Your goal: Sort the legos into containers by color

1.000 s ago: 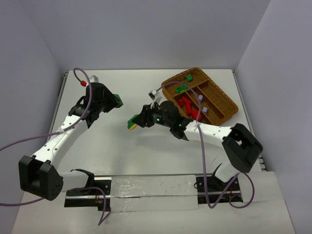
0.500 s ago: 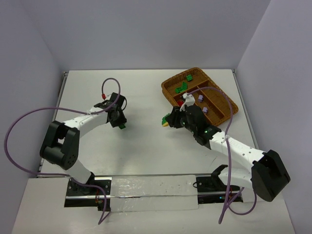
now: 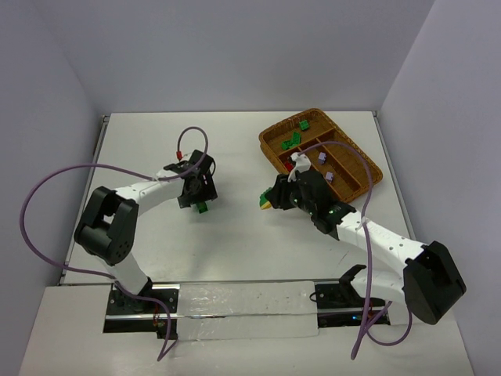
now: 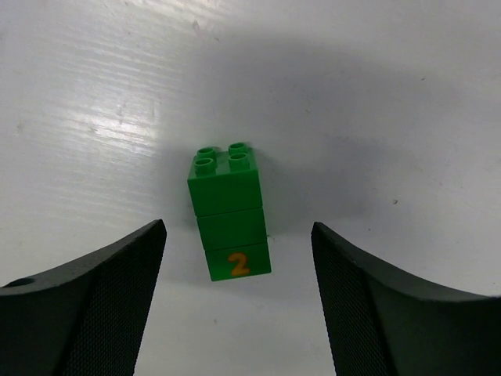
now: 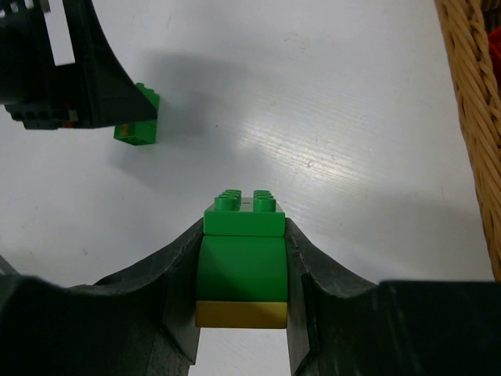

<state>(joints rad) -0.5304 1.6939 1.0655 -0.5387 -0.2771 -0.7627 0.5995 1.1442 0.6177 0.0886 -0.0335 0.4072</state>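
Left gripper (image 4: 237, 225) is hanging right over the table (image 3: 235, 149) with its jaws spread wide. A little green lego stack (image 4: 228, 207) sits on the table in the gap between them. It's more or less centred, with clear daylight on both sides, so neither finger is touching it. The studs point away from the wrist, and the near end has an orange "2" on it.

Right gripper (image 5: 244, 235) is a different story. It's clamped narrow on a green lego with a yellow piece under it (image 5: 243, 266), both fingers pressed tight against the sides, studs facing out front. It's holding that above the table, just off the near-left corner of the wicker tray (image 3: 286, 125).

The tray sits at the far right. A couple of green legos (image 3: 293, 141) are in its far-left section. A red one (image 3: 290, 164) and some lilac ones (image 3: 321, 157) are in the sections next to that.
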